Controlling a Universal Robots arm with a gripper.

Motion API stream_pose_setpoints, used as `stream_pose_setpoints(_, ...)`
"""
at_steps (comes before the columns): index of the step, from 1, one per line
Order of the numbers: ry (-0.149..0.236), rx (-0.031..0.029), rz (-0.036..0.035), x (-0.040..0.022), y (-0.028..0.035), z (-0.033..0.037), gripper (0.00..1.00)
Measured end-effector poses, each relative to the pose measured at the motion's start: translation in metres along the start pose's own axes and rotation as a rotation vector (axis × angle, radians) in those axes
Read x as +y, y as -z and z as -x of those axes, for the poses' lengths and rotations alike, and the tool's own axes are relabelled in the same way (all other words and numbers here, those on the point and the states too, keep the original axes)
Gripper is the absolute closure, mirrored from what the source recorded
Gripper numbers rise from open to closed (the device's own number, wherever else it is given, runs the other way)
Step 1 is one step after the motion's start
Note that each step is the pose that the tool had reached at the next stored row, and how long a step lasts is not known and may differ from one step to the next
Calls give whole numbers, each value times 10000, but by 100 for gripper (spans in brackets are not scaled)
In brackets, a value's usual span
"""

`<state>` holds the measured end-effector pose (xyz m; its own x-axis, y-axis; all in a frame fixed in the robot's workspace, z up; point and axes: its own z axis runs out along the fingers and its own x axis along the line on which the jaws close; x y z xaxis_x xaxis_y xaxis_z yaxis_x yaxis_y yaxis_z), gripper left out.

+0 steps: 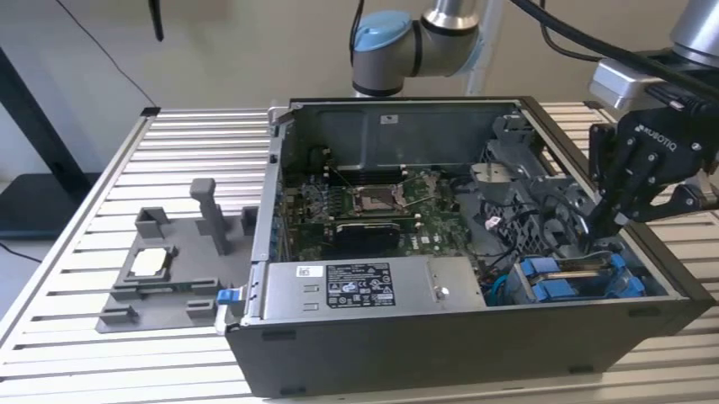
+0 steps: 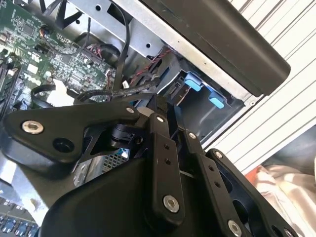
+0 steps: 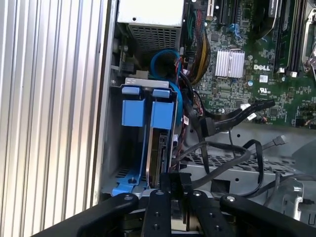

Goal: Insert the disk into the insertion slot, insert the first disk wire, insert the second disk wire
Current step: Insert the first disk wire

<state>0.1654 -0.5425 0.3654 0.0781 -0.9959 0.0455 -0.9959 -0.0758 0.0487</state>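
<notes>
The disk (image 3: 161, 157) stands edge-on inside the insertion slot (image 3: 129, 81), its blue carrier tabs (image 3: 148, 112) facing out. In the exterior view the slot (image 1: 575, 278) sits at the case's front corner on the exterior view's right, with blue rails on both sides. My black gripper (image 1: 593, 231) reaches down into the case just behind the slot. In the first wrist view the gripper (image 3: 176, 181) hovers over the disk's rear end, its fingers (image 3: 157, 207) drawn close together on a black disk wire (image 3: 217, 163) that loops in from the motherboard side.
The open case (image 1: 450, 337) lies on a slatted metal table (image 1: 191, 143). Inside are the motherboard (image 1: 376, 206), a power supply (image 1: 359, 286) and loose black cables (image 3: 232, 118). A grey fixture tray (image 1: 168, 269) sits at the exterior view's left.
</notes>
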Motion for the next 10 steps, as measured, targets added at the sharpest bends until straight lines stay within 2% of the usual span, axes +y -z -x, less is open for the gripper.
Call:
stream_pose_setpoints(5,-128,-14,109,-17,-50,-1,81)
stream_pose_setpoints(10,-457,-32,140,-21,-92,-2,81)
